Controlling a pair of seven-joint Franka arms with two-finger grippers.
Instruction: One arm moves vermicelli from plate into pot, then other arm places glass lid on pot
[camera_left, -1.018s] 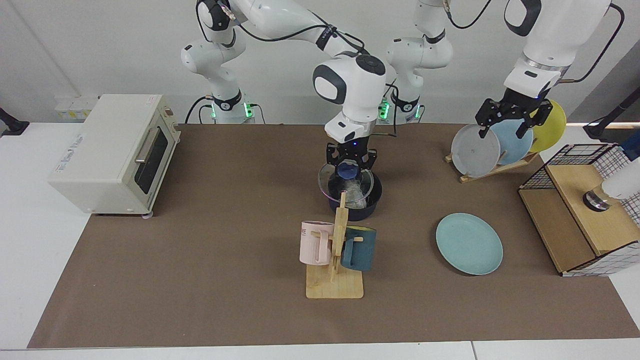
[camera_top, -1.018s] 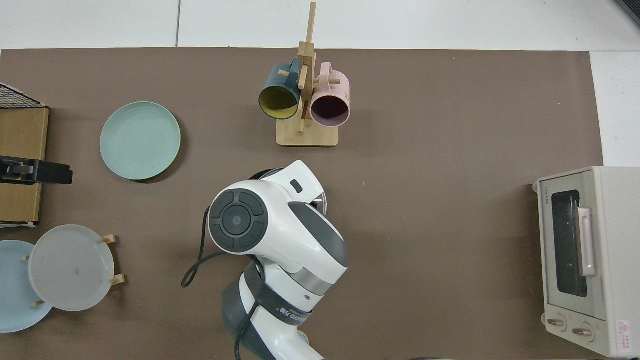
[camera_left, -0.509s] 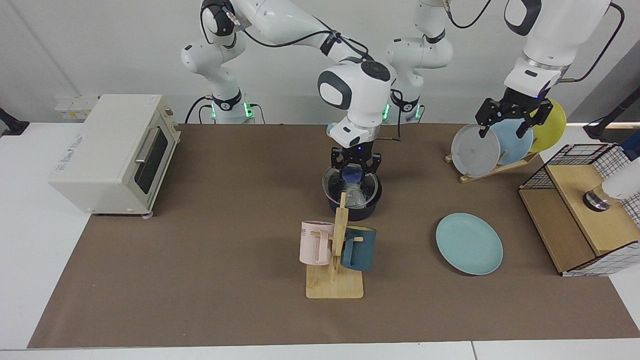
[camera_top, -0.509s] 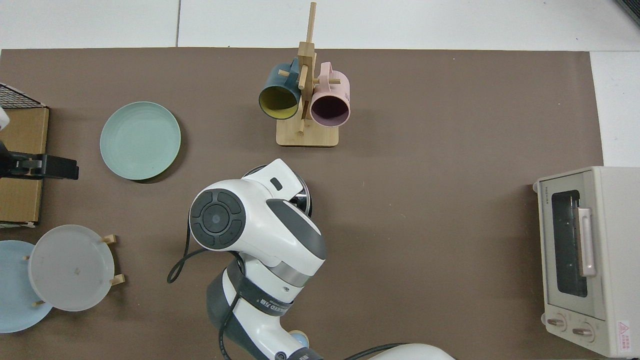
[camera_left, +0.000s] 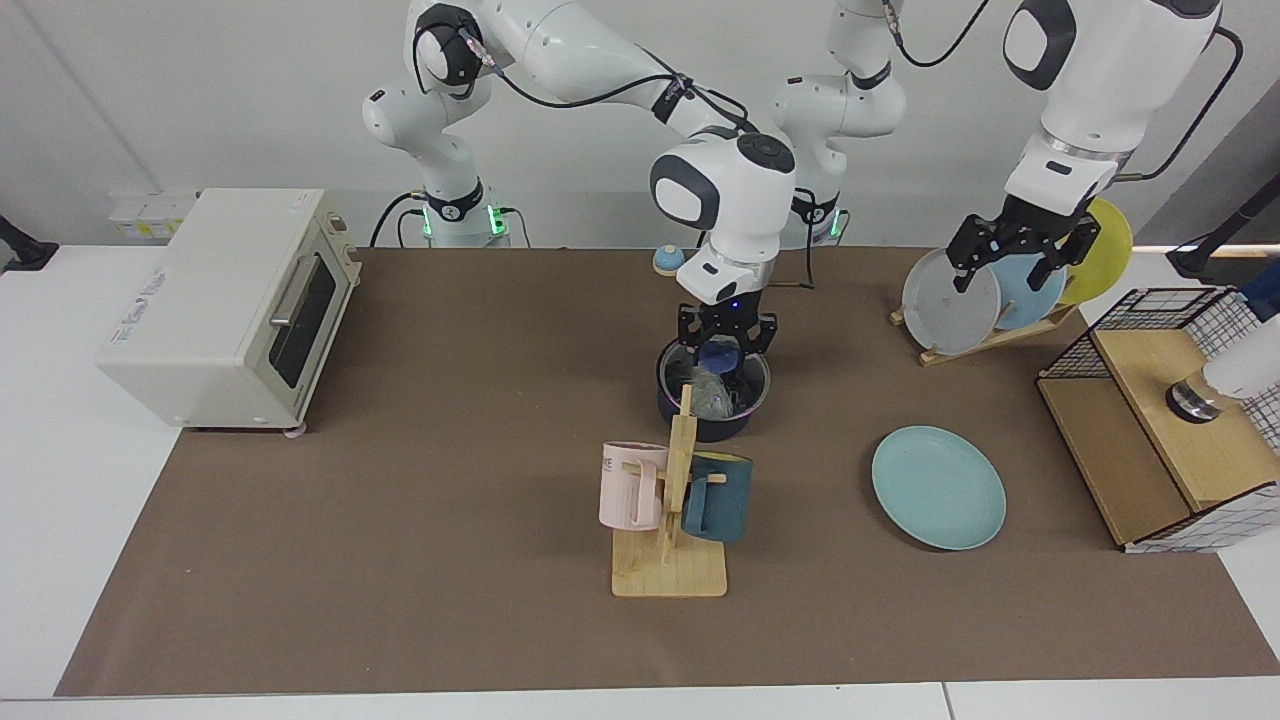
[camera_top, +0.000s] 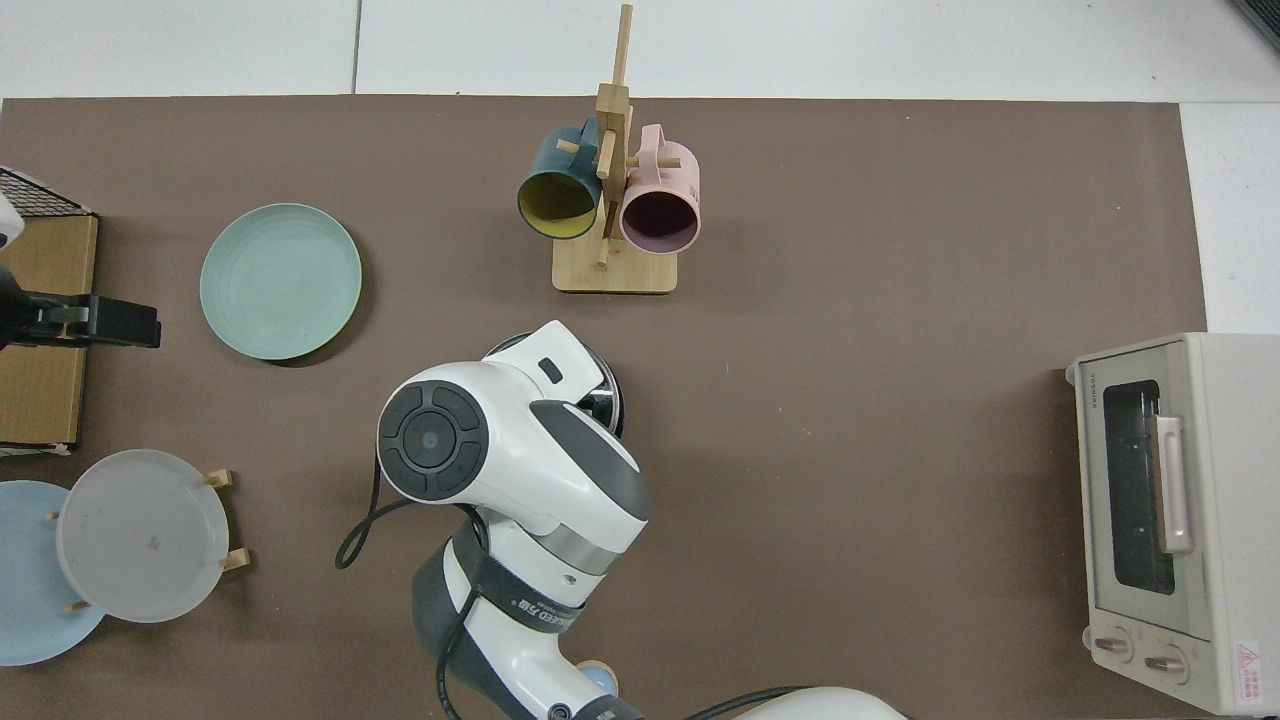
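The glass lid (camera_left: 714, 378) sits on the pot (camera_left: 712, 418), vermicelli (camera_left: 709, 396) dim beneath it; from above the arm hides nearly all. The right gripper (camera_left: 727, 338) clamps its knob. The left gripper (camera_left: 1015, 250), fingers apart, waits beside the racked plates (camera_left: 950, 300).

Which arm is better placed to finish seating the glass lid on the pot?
Right. The right gripper already grips the blue knob of the clear glass lid over the dark pot; the left gripper waits by the plate rack.
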